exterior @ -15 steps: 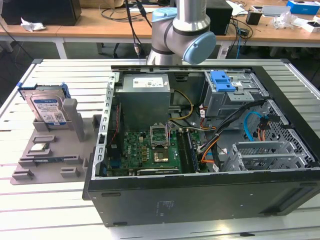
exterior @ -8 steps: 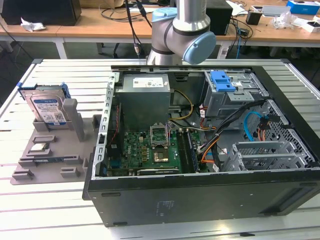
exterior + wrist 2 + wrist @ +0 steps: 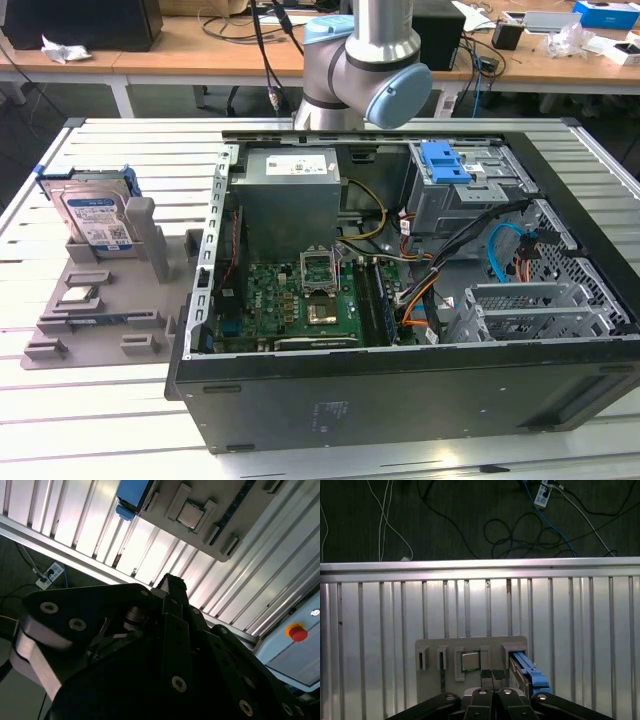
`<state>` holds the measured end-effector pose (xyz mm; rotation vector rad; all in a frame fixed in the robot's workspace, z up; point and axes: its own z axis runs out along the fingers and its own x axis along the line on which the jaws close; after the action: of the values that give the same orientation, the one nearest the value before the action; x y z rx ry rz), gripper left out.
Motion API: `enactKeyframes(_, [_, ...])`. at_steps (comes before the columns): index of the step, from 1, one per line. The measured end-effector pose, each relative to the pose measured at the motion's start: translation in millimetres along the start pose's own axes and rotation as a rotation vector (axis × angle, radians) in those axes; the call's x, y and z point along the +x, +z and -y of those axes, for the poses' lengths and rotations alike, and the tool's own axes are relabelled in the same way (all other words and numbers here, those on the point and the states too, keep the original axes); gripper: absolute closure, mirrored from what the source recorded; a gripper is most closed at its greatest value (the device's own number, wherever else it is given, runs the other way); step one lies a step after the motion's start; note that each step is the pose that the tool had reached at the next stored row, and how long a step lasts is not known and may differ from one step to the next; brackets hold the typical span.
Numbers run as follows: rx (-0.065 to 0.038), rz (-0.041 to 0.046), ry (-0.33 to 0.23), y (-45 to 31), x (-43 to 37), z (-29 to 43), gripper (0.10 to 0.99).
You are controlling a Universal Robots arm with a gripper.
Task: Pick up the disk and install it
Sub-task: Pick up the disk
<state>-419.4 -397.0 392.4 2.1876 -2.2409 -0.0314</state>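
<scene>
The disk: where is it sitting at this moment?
The disk stands upright in the grey holder at the exterior view's left, beside the open computer case.

Open computer case (image 3: 400, 400), grey holder (image 3: 140, 300), probably processor chip (image 3: 78, 296)

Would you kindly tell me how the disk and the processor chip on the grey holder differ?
Size: the disk is far larger than the processor chip. Pose: the disk stands upright in a slot of the grey holder; the chip lies flat in a recess. Look: the disk has a blue frame and a white-and-blue label; the chip is plain and square. Both are silver, on that holder.
</scene>
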Motion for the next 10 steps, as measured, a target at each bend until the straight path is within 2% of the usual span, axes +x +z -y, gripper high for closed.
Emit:
enactKeyframes(2, [0.000, 0.0000, 0.000, 0.0, 0.0, 0.0, 0.973])
enactKeyframes(5, [0.000, 0.0000, -0.001, 0.0, 0.0, 0.0, 0.792])
enactKeyframes(6, [0.000, -0.0001, -0.001, 0.0, 0.0, 0.0, 0.792])
enactKeyframes(7, [0.000, 0.0000, -0.001, 0.0, 0.0, 0.0, 0.729])
enactKeyframes(8, [0.000, -0.0001, -0.001, 0.0, 0.0, 0.0, 0.608])
enactKeyframes(9, [0.000, 0.0000, -0.001, 0.0, 0.0, 0.0, 0.549])
enactKeyframes(10, [0.000, 0.0000, -0.002, 0.0, 0.0, 0.0, 0.549])
